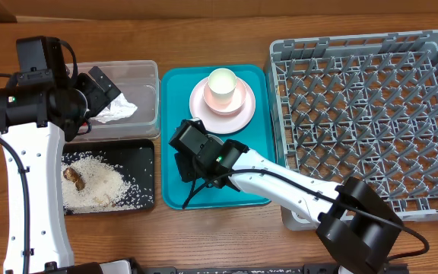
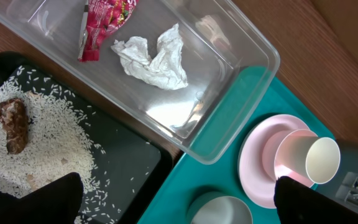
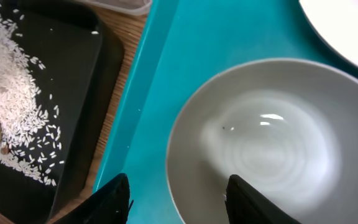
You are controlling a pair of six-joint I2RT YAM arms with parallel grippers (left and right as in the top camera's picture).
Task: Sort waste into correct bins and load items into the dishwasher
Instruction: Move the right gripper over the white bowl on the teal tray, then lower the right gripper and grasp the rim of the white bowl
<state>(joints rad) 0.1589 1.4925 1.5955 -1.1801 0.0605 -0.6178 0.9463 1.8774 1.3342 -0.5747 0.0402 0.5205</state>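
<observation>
In the left wrist view the clear tub (image 2: 241,81) holds a red wrapper (image 2: 101,25) and a crumpled napkin (image 2: 151,59). Beside it, the black tray (image 2: 135,162) carries loose rice (image 2: 55,143) and a brown lump (image 2: 14,124). My left gripper (image 2: 185,205) hangs open above them, empty. On the teal tray (image 1: 253,167) a pale cup (image 1: 221,85) stands in a pink bowl on the pink plate (image 1: 242,106). My right gripper (image 3: 179,202) is open astride the rim of the grey-white bowl (image 3: 260,143), one finger inside and one outside, neither touching. The overhead view hides this bowl under the right gripper (image 1: 188,164).
The grey dish rack (image 1: 371,122) fills the right side of the table, close against the teal tray. The clear tub (image 1: 147,95) and black tray (image 1: 147,164) lie left of the teal tray, with the left arm (image 1: 29,144) over them.
</observation>
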